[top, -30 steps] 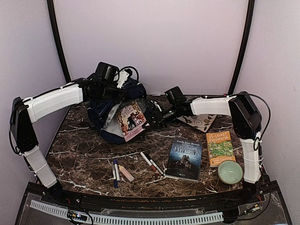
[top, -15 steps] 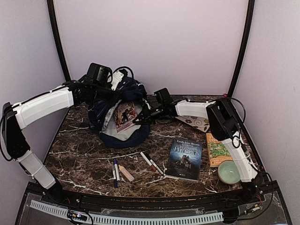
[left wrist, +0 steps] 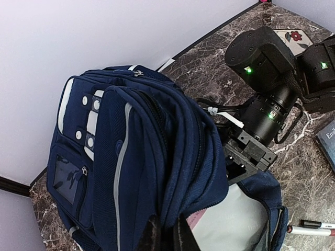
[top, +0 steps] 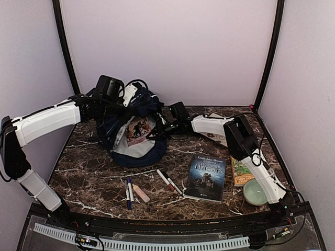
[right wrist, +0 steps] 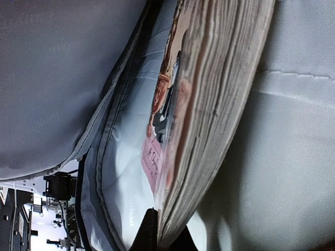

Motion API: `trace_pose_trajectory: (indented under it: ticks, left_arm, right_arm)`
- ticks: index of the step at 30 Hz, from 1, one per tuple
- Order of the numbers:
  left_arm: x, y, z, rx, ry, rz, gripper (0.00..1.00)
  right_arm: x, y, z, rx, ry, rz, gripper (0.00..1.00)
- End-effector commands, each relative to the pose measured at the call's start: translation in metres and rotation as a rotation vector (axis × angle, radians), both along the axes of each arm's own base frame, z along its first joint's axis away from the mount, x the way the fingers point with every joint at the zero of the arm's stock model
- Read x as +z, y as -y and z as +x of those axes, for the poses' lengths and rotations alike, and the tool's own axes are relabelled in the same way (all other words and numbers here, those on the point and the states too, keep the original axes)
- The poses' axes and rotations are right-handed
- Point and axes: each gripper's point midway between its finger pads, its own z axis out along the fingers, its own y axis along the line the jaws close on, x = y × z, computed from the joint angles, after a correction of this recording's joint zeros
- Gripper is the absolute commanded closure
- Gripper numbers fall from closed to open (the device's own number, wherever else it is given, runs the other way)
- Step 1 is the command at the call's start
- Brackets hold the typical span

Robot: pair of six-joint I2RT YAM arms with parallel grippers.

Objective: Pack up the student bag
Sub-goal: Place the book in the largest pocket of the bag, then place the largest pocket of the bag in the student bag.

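Currently the student bag (top: 152, 152) is seen lying toward the back of the marble table (top: 89, 175), just left of centre, its mouth turned up and toward the arms so that the pale grey lining is exposed. The upper flap of navy fabric is pinched between the closed fingers of the left gripper (left wrist: 166, 236) and is held raised, as is shown from the left wrist, where the fabric is bunched right at the fingertips. A pink book (top: 137, 129) is clamped by the right gripper (right wrist: 156, 230), whose fingers are closed on the book's edge. From the right wrist, the page edges and the pink cover are seen pressed between two walls of grey lining, so the book is placed well inside the open compartment. From above, only part of its cover is seen within the opening.

Nearer the arms, two pens (top: 128, 192) and a pale pink marker (top: 140, 193) are laid side by side, with two more markers (top: 168, 181) just to their right. A dark book (top: 205, 177) is laid flat beside those. An orange book (top: 242, 171) is partly covered by the right arm, and a green bowl (top: 256, 192) is set just in front of it, near the right edge.
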Motion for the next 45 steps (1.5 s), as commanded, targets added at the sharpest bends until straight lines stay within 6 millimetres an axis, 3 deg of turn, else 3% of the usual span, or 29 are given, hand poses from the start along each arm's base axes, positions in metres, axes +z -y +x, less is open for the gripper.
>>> trace_pose_trajectory:
  ticks: [1,6,11,16,23,27,32,39,45]
  left_arm:
    - [0.068,0.010,-0.007,-0.026,0.172,-0.158,1.00]
    - [0.055,0.007,-0.005,-0.011,0.161,-0.124,1.00]
    - [0.044,0.002,-0.004,0.010,0.157,-0.102,1.00]
    - [0.035,-0.007,-0.001,0.051,0.169,-0.061,1.00]
    - [0.017,-0.017,0.006,0.082,0.165,-0.039,1.00]
    - [-0.001,-0.015,0.007,0.077,0.129,-0.031,1.00]
    - [-0.035,0.001,0.007,0.023,0.036,-0.040,1.00]
    - [-0.089,0.026,-0.002,-0.052,-0.140,-0.095,1.00]
    - [-0.118,0.028,-0.015,-0.051,-0.215,-0.127,1.00]
  right_arm:
    - [-0.012,-0.011,0.019,-0.075,0.070,-0.012,1.00]
    - [-0.016,-0.014,0.028,-0.128,0.101,-0.045,0.74]
    - [0.004,-0.011,0.027,-0.128,0.140,-0.059,0.67]
    - [0.026,0.004,0.026,-0.162,0.189,-0.128,0.60]
    - [0.058,0.022,-0.003,-0.125,0.187,-0.117,0.45]
    - [0.081,0.035,-0.022,-0.094,0.206,-0.094,0.44]
    - [0.086,0.069,-0.047,-0.049,0.258,-0.145,0.43]
    - [0.102,0.145,-0.073,-0.001,0.478,-0.240,0.42]
    - [0.079,0.219,-0.113,0.074,0.549,-0.424,0.41]
